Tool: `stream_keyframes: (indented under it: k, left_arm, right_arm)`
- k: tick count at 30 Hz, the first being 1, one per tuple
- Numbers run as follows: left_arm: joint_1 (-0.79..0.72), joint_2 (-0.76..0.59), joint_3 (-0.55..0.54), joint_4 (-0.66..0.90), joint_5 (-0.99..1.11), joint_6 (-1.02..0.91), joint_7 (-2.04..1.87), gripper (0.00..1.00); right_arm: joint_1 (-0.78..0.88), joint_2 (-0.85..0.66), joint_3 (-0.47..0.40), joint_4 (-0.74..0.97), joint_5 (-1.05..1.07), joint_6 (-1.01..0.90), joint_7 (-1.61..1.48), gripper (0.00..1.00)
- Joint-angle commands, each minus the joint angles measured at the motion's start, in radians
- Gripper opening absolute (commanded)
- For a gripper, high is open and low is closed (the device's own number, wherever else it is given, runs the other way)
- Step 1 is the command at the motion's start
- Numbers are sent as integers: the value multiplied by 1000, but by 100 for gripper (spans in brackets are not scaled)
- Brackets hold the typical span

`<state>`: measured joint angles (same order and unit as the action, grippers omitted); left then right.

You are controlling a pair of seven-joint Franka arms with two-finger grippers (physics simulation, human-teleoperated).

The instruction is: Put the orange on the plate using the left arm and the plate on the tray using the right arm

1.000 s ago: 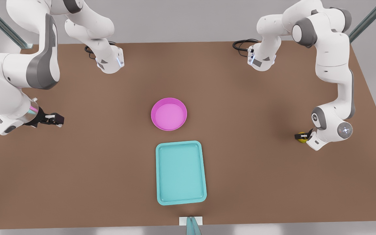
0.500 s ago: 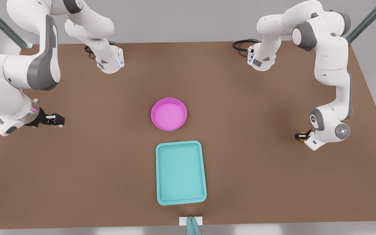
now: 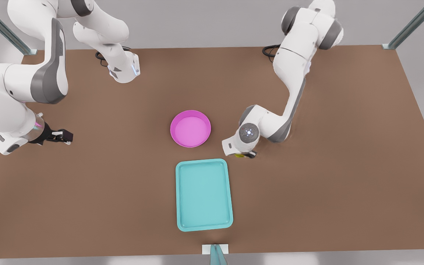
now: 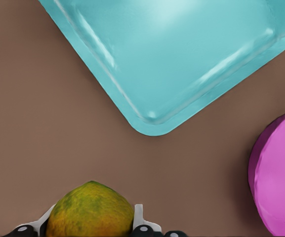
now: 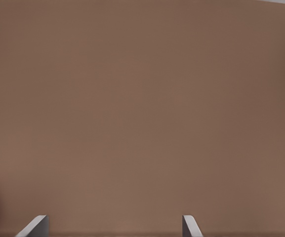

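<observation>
Both Franka arms wear glossy white shells with dark grey joint bands and round hub caps showing small lit dots. Black cables coil at their bases on the brown table (image 3: 344,191), and the gripper bodies are black.

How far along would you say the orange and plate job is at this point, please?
Done: the left gripper is shut on the orange. In hand: it carries the orange between the plate and the tray, beside the plate, not over it. Left: the orange goes onto the empty plate, then the plate onto the empty tray. The right gripper waits open at the front view's left.
</observation>
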<state>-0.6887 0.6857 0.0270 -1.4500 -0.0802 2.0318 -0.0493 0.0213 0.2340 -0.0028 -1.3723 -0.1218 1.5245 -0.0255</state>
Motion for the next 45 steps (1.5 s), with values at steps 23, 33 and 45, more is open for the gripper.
stream_keyframes:
  k: [23,33,45]
  left_arm:
    - [336,-271,198,292,-19,-835,-245,100]
    - [592,-370,-64,194,119,-808,-167,100]
    - [581,-325,-93,249,89,-808,-185,100]
  right_arm:
    - [92,151,1,-169,395,135,3,100]
    - [184,27,92,-757,674,804,22,100]
    - [293,145,116,-778,682,850,-70,100]
